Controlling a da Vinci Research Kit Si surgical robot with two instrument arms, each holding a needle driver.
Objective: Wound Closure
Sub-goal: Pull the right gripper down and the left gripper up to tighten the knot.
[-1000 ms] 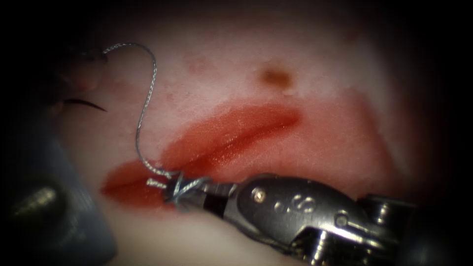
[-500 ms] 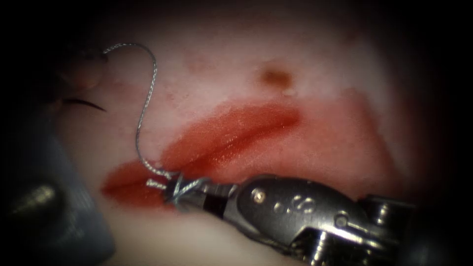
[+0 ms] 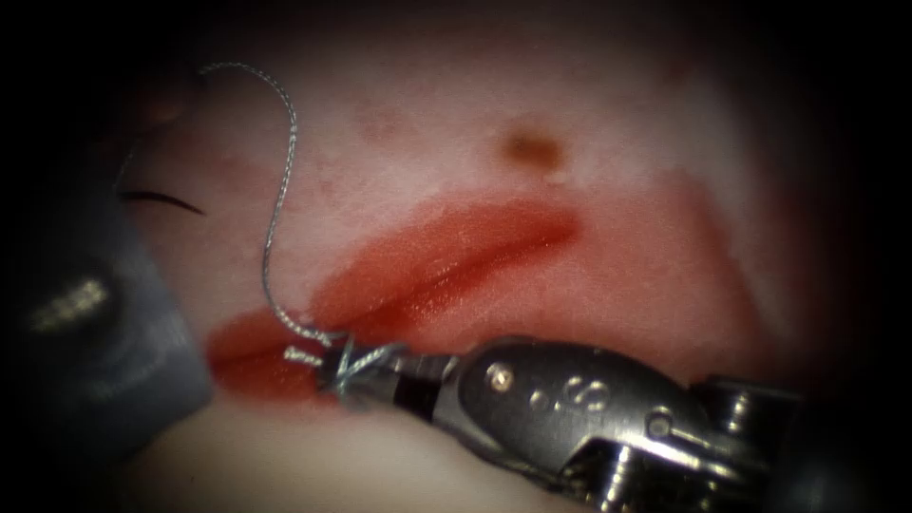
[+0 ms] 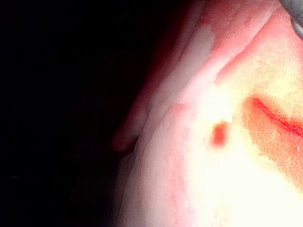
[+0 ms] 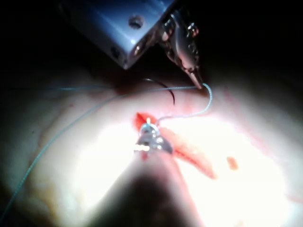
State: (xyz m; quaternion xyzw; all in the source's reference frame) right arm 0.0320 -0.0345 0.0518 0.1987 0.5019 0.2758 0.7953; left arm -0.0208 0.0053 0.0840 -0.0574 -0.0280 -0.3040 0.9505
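The pale pork-belly tissue (image 3: 617,123) carries a slanting cut (image 3: 456,256) lying in a smear of red fluid (image 3: 665,275). At the cut's near left end, the right arm's steel needle driver (image 3: 370,369) has its jaws closed. They appear to grip the short tail of the grey braided thread (image 3: 275,209), with turns of that thread crossed around their tips. From there the thread climbs to the far left and arches over towards the left arm's needle driver (image 5: 195,78). In the right wrist view, this tool's jaws look closed on the thread just where it bends. The dark curved needle (image 3: 161,199) lies left of the cut and neither tool holds it. Whether its point sits in the tissue cannot be told. The thread's far arch stands a little farther away than it did half a second ago, so the left tool seems to be taking up slack. By the look of it, a knot is being tied at this end of the cut. Seating it would call for a steady pull on both strands in opposite directions, with the tail kept gripped and the needle kept clear.
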